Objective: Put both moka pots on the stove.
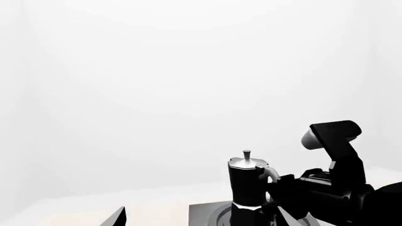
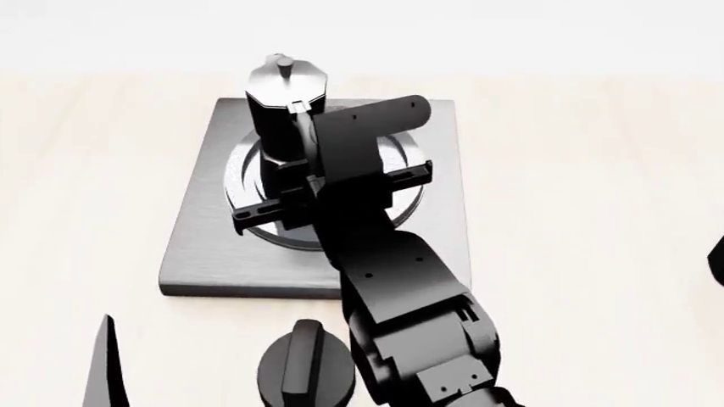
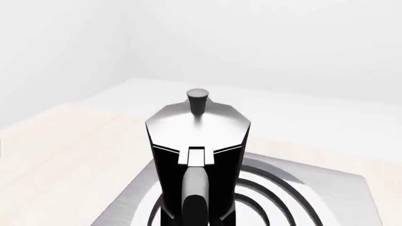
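Note:
One moka pot (image 2: 285, 93) stands upright on the stove (image 2: 203, 246), on the far left part of the ring burner (image 2: 413, 182). My right gripper (image 2: 300, 170) reaches it from the near side and is shut on its curved handle (image 3: 196, 188). In the right wrist view the pot (image 3: 197, 136) fills the middle and no fingers show beside the handle. My left gripper (image 1: 201, 220) is open and holds nothing. It looks from the left at the pot (image 1: 248, 186), the stove (image 1: 204, 214) and the right arm (image 1: 333, 181). One of its fingers (image 2: 105, 365) shows low in the head view.
A short round black knob with a ridge (image 2: 305, 365) stands on the light wooden table (image 2: 588, 170), just in front of the stove's near edge and beside my right arm (image 2: 402, 288). A white wall lies behind the table.

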{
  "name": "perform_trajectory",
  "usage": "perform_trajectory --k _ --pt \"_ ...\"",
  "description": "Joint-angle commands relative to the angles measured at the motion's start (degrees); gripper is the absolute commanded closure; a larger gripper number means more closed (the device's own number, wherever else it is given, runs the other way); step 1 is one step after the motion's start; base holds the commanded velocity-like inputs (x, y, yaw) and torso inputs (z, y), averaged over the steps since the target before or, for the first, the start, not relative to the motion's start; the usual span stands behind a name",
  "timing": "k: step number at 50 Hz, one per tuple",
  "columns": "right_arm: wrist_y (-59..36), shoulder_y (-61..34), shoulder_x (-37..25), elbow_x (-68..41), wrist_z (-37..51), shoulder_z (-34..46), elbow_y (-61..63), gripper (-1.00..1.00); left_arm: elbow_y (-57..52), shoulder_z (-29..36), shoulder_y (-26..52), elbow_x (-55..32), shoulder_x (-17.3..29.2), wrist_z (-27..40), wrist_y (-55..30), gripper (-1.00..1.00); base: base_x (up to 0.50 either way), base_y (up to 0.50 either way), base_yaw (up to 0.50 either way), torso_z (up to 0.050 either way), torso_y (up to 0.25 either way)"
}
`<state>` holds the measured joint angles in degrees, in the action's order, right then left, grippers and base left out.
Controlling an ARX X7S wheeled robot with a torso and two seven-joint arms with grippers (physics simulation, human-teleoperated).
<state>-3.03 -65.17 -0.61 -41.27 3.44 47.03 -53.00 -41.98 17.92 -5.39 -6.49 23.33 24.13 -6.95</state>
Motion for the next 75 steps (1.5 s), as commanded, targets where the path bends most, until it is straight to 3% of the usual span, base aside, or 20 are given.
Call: perform_trajectory --k 1,5,6,11,25,34,37,43,57,75 --pt "2.10 -0.96 0.07 -2.44 0.05 4.25 -1.18 1.00 -0.53 0.01 0.96 -0.26 0.05 0.09 -0.61 -1.00 0.00 0.00 0.00 0.000 0.000" --pt "1.86 -0.97 -0.18 -2.99 0.20 4.83 -1.11 1.00 0.73 0.07 2.56 -0.72 -0.37 -0.16 -0.87 -1.00 0.00 0.00 0.00 0.000 0.000" --pt "1.99 -0.88 -0.25 -2.84 0.17 5.15 -1.19 -1.00 0.97 0.29 2.90 -0.66 -0.46 -0.25 -1.03 -1.00 0.00 0.00 0.00 0.000 0.000" --pt "-0.55 0.38 -3.05 -3.68 2.71 5.68 5.66 -1.00 1.09 0.52 2.82 -0.53 -0.50 -0.15 -0.87 -1.00 0.00 0.00 0.00 0.000 0.000" --pt "-8.16 9.82 -21.26 -8.35 16.64 5.68 47.95 -1.00 2.80 1.43 3.80 -0.23 -1.00 -0.18 -0.46 -1.00 0.00 0.00 0.00 0.000 0.000" --pt "-1.96 15.29 -31.67 -2.35 23.43 3.23 65.66 -1.00 4.24 1.89 5.07 -0.34 -1.32 -0.47 -0.25 -1.00 0.00 0.00 0.00 0.000 0.000" --pt "-0.66 17.06 -34.52 -7.17 22.83 1.00 69.18 -1.00 2.79 1.77 3.38 0.09 -0.80 0.09 -0.04 -1.00 0.00 0.00 0.00 0.000 0.000" --pt "1.52 19.41 -39.03 -1.89 22.96 1.56 72.67 -1.00 2.22 2.10 2.64 0.66 -0.65 0.47 -0.04 -1.00 0.00 0.00 0.00 0.000 0.000" --pt "0.95 20.25 -50.85 -5.84 24.15 -3.89 72.91 -1.00 1.44 2.45 1.78 1.69 -0.50 1.37 0.10 -1.00 0.00 0.00 0.00 0.000 0.000" --pt "8.26 28.38 -63.74 -7.55 25.21 -9.07 69.94 -1.00 0.05 3.36 0.01 3.15 -0.28 2.45 0.27 -1.00 0.00 0.00 0.00 0.000 0.000"
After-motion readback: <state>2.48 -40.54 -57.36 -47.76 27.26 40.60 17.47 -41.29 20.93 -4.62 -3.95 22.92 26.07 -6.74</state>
